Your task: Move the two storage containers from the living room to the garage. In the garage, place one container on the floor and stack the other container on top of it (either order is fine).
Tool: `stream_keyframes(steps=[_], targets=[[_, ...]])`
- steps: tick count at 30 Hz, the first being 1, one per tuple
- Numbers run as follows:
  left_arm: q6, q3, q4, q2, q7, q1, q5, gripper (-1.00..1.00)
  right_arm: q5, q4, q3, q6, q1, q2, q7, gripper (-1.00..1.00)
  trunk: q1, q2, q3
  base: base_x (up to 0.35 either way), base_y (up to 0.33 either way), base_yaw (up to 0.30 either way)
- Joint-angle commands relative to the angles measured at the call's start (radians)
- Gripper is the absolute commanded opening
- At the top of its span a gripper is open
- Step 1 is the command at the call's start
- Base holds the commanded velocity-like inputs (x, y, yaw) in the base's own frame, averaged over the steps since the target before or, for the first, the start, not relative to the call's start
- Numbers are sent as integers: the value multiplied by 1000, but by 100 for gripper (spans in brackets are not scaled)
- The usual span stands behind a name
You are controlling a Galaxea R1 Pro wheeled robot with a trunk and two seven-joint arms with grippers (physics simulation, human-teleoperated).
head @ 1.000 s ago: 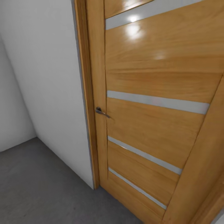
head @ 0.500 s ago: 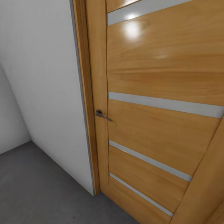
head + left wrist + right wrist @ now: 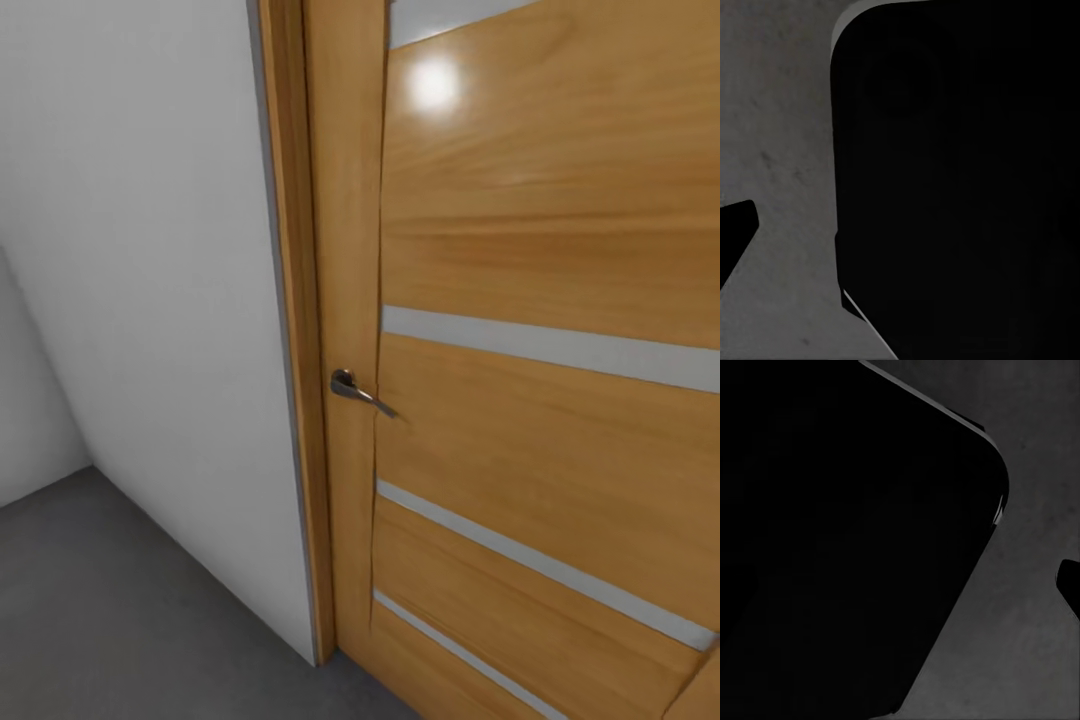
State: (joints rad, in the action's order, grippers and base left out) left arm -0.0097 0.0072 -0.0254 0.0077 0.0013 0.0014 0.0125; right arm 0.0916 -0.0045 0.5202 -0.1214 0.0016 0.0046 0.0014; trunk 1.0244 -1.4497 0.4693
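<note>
Close ahead of us in the head view stands a wooden door (image 3: pixel 540 380) with pale horizontal strips, shut in its wooden frame (image 3: pixel 300 330). Its metal lever handle (image 3: pixel 358 390) sits at the door's left edge, just beside the frame. Left of the frame runs a plain white wall (image 3: pixel 140 260), meeting the dark grey concrete floor (image 3: pixel 110 610) along the wall's lower edge. At our left wrist, a large black rounded shape (image 3: pixel 960 187) hangs over the speckled grey floor, with a small dark tip (image 3: pixel 733 232) near the picture's edge. At our right wrist, a similar black shape (image 3: pixel 847 547) lies over dark floor. We cannot tell whether either gripper's fingers are apart or together, nor where the storage containers are.
</note>
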Motion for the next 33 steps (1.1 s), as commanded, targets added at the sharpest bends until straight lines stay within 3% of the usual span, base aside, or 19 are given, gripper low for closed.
stream_keyframes(steps=[1, 33], targets=[[-1, 0, -1, 0, 0, 0, 1, 100, 10, 0, 7, -3, 0, 0, 0, 100, 1, 0, 1, 267, 196, -202], [-1, 0, -1, -1, 0, 0, 1, 100, 10, 0, 7, -3, 0, 0, 0, 100, 1, 0, 1, 25, 18, -238]])
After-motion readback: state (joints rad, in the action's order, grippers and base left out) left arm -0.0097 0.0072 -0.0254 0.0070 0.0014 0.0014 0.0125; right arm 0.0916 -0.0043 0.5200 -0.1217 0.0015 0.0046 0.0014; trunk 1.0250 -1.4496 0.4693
